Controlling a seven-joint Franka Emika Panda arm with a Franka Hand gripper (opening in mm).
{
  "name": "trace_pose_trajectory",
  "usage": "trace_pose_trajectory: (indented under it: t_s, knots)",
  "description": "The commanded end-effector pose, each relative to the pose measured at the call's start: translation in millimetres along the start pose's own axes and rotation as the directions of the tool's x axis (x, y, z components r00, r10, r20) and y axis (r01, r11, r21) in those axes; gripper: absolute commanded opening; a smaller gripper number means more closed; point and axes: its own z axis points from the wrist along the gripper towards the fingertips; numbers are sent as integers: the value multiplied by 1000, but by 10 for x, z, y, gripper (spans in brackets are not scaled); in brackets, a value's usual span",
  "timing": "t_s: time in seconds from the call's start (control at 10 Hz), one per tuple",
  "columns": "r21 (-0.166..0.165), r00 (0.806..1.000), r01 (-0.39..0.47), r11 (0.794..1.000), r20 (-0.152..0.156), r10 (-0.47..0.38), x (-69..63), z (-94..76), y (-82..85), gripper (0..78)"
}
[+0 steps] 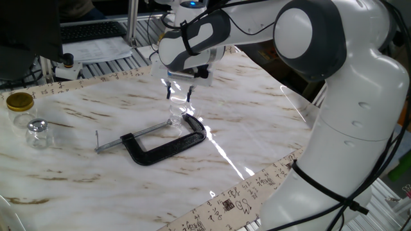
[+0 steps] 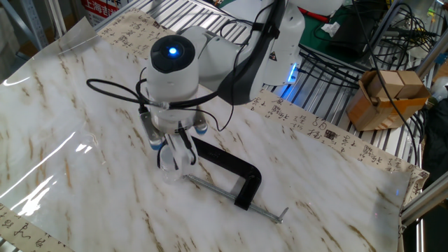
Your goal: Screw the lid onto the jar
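The tiny clear jar (image 1: 176, 116) stands upright on the marble table, right by the jaw end of the black C-clamp; it also shows in the other fixed view (image 2: 170, 165). The small clear lid is too transparent to tell apart from the jar's top. My gripper (image 1: 178, 94) hangs straight down just above the jar, with its fingers spread and something clear held between them. In the other fixed view the gripper (image 2: 178, 138) shows its blue-tipped fingers on either side over the jar.
The black C-clamp (image 1: 166, 145) lies flat in front of the jar, its screw rod pointing left. A gold-lidded jar (image 1: 20, 106) and a bulbous clear jar (image 1: 37, 133) stand at the far left. A cardboard box (image 2: 388, 98) sits off the table.
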Motion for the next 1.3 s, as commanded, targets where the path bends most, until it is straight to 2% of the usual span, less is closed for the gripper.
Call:
trace_pose_trajectory:
  t_s: [0.1, 0.7, 1.3]
  knots:
    - [19, 923, 381, 924, 46, -381, -210, -3, -23, 11]
    - [-16, 929, 368, 930, 40, -367, -174, 55, -25, 11]
    - [-19, 936, 350, 937, 35, -349, -121, 47, -39, 11]
